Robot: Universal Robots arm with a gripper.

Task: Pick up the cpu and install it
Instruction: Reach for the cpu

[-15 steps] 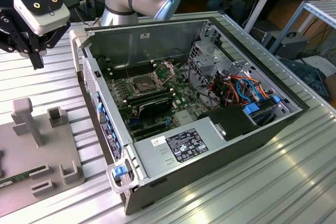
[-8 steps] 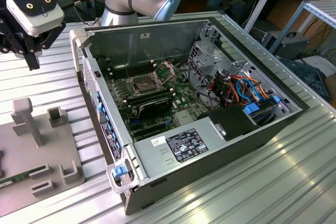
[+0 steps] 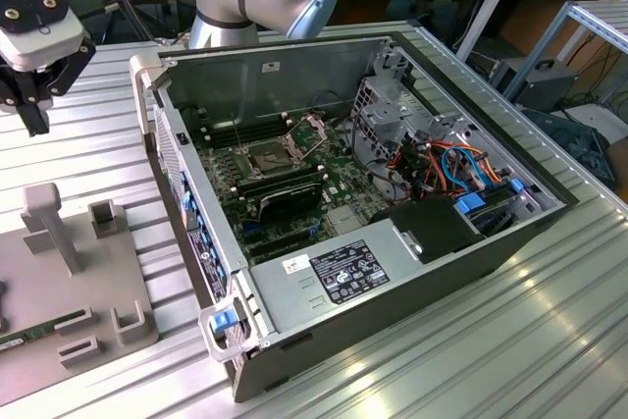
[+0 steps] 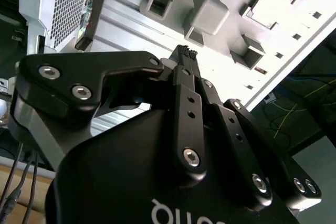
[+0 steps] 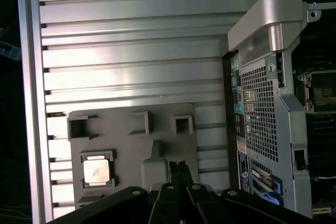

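Well — flat, square, dull-silver cpu (image 5: 96, 170) in matte grey holder (image 5: 157, 135).

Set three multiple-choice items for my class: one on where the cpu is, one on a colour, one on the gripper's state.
1. Where is the cpu? A in the computer case; B in a pocket of the fixture plate; C in the gripper.
2. The fixture plate's colour? A grey; B red; C green.
3. The gripper is: A shut, empty; B holding the cpu; C wide open.
Key: 1B, it lies in the plate's pocket in the first wrist view; 2A, the plate is plain grey; 3A, the fingertips meet with nothing between.
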